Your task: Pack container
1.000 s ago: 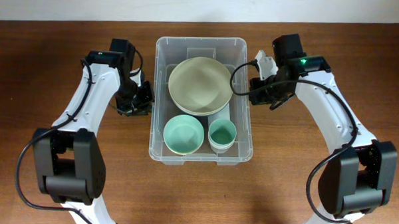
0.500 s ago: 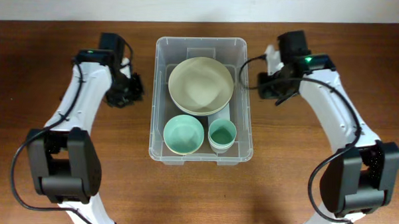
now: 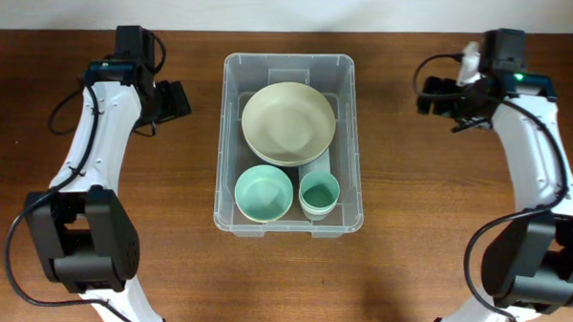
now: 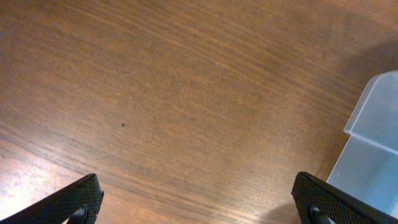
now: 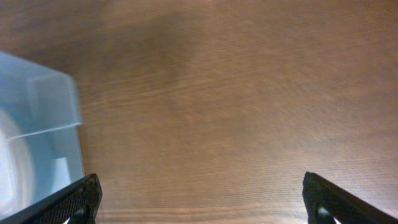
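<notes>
Container [image 3: 227, 130] of clear plastic, round bowls [image 3: 288, 123] inside, woodgrain table [image 3: 168, 257], left gripper [image 4: 200, 202] and right gripper [image 5: 205, 202] gaping.

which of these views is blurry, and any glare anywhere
Overhead: sharp and evenly lit, no strong glare on the container. Right wrist: soft all over, the container corner smeared. Left wrist: grain of the table crisper, with a paler patch at lower left.

Looks like a robotics lab bench to me: plain brown wooden desk [image 3: 282, 285], a white-and-black left arm [image 3: 94, 140] and right arm [image 3: 535, 160] either side of the clear container [image 3: 225, 130], loose black cables [image 3: 61, 108] hanging off them, pale wall strip [image 3: 292, 8] beyond the container.
</notes>
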